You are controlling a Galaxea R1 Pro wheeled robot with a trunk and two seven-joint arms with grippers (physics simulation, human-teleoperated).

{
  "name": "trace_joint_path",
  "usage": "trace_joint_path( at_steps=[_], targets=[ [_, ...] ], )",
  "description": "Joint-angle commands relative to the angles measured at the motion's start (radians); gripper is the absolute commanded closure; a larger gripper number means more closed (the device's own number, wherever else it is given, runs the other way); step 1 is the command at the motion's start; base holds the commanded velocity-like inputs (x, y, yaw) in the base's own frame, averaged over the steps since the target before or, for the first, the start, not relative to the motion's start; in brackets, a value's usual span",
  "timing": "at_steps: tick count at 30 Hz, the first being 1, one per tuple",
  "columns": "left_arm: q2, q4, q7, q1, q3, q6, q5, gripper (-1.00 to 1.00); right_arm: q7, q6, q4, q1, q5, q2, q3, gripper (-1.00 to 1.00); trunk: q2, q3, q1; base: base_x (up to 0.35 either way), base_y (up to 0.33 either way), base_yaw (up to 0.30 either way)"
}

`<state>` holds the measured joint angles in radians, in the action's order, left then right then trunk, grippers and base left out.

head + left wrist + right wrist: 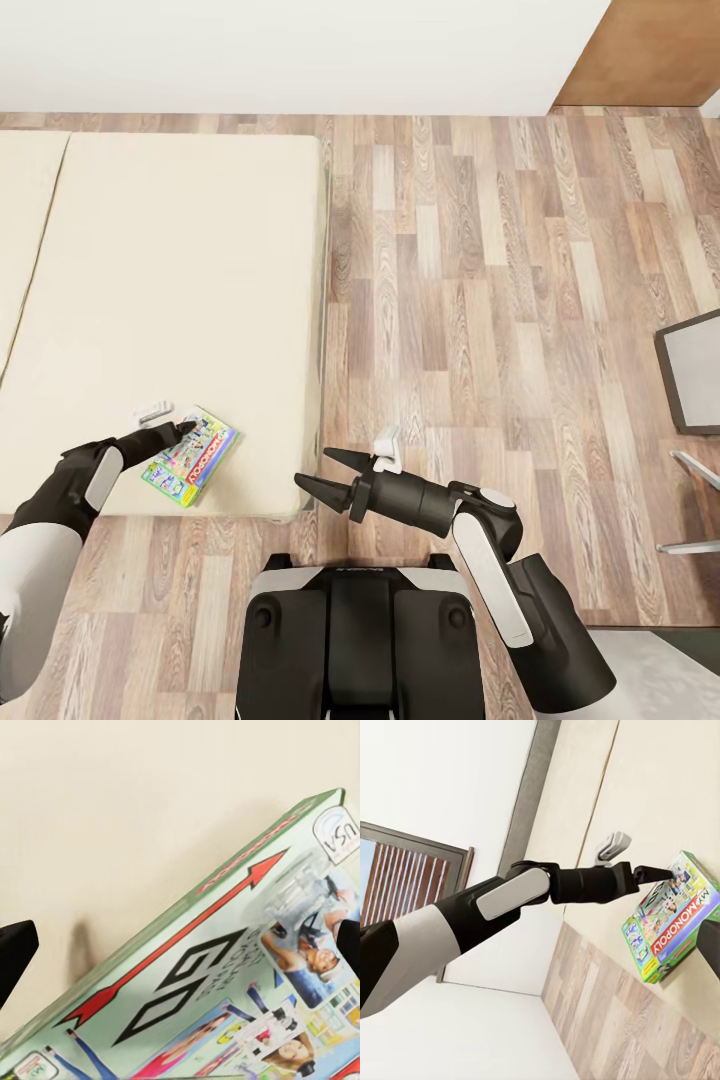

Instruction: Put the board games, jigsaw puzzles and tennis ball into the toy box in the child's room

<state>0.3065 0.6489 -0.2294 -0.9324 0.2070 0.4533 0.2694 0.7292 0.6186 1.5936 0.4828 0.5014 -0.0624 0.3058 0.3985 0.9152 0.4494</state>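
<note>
The left tool (183,428), jaws spread, reaches the flat green-edged Monopoly board game (190,456) on the plain beige bed (180,280); next, straddle an edge and clamp (right tool (322,473) idle, open).

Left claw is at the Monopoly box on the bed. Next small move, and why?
Probably ease the left claw down and close it over the board game's near edge. Its fingertips look spread on either side of the box's edge in the wrist view, and the box lies flat near the bed's corner.
</note>
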Motion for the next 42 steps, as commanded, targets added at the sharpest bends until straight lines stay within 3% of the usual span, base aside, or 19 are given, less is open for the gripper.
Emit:
trace_joint_path(
  at_steps=[1, 42],
  targets=[
    [0.000, 0.000, -0.003, 0.000, 0.003, 0.008, 0.005, -1.00, -0.001, 0.007, 0.000, 0.000, 0.006, 0.000, 0.000, -1.00, 0.002, 0.001, 0.001, 0.000, 0.000, 0.000],
    [0.002, -0.053, 0.053, 0.001, -0.002, 0.008, 0.004, -1.00, -0.003, 0.007, 0.000, 0.000, 0.006, -0.001, 0.000, -1.00, 0.002, 0.001, 0.001, 0.000, 0.000, 0.000]
  ],
)
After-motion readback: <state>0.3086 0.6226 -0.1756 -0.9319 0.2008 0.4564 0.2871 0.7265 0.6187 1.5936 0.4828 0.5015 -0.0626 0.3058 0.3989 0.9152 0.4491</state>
